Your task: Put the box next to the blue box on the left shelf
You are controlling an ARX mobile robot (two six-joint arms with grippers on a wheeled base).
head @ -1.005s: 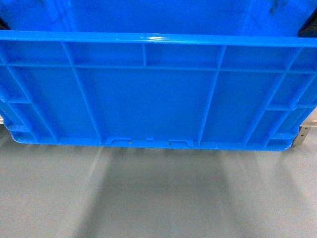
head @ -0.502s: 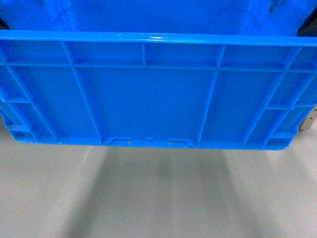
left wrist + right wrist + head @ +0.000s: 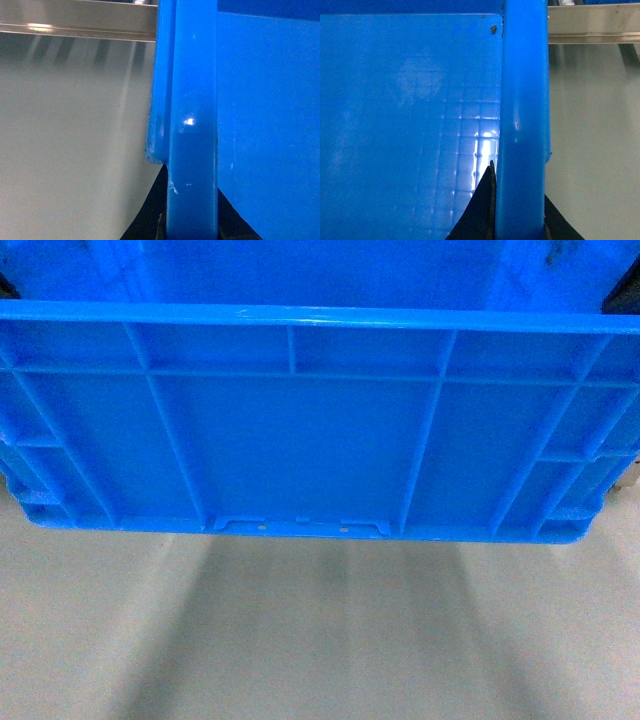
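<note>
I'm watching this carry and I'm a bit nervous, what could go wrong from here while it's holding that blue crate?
The box fills the head view, hiding the shelf, so lining it up there may be blind. Each gripper appears to pinch only a side rim, so the load could slip or tilt. In the wrist views the steel rail lies just ahead, where the crate's front edge might catch.

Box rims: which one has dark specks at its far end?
The right rim of the box: dark specks beside its far end; the left rim is clean there.

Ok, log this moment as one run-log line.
phase: carrying | blue crate: off the floor, fills head view | left claw: on crate rim | right claw: on crate rim | steel shelf rail: ahead
</note>
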